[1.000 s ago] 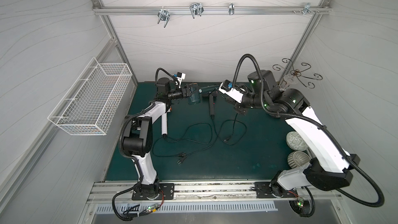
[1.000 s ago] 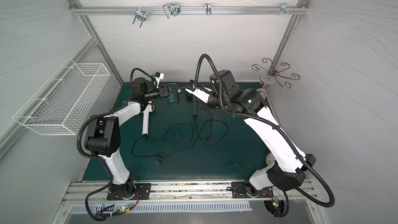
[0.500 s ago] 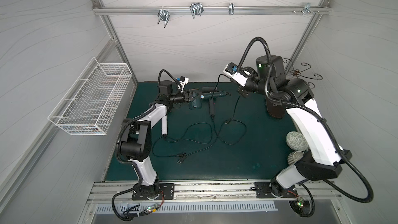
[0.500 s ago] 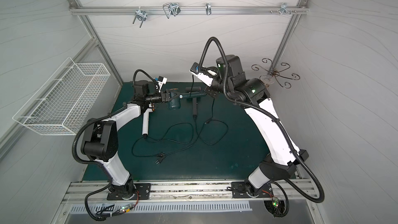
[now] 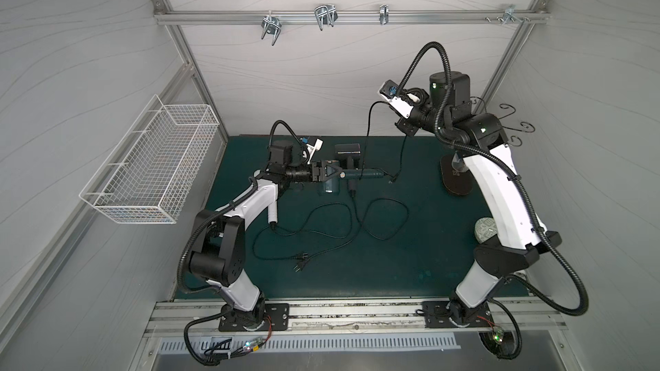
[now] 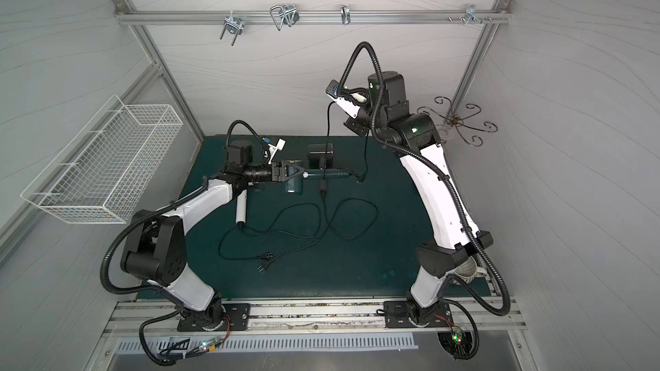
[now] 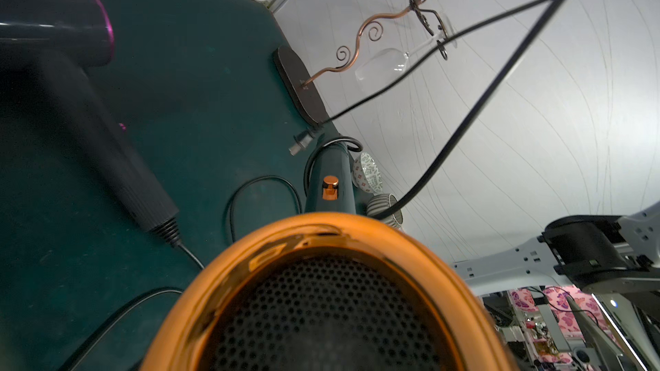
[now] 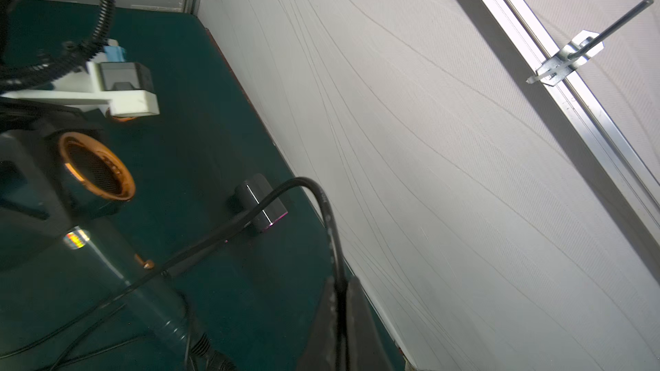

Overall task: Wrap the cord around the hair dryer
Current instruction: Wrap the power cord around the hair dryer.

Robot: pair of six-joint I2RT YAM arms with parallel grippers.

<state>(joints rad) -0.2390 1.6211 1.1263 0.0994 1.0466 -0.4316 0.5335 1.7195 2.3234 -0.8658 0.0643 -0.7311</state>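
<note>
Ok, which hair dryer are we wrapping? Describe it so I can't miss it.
On the green mat, toward the back wall, the left claw grips the teal hair dryer. Its copper-rimmed rear grille sets it apart from the black hair dryer lying behind it.

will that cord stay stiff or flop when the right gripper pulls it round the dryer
Probably floppy: the cord curves out of the right gripper and hangs down both sides. Its plug ends the loose strand, so it may swing.

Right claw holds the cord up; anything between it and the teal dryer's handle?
No: the black hair dryer's handle lies beneath the teal dryer handle in both top views; a cord loop from the right claw may catch it.
</note>
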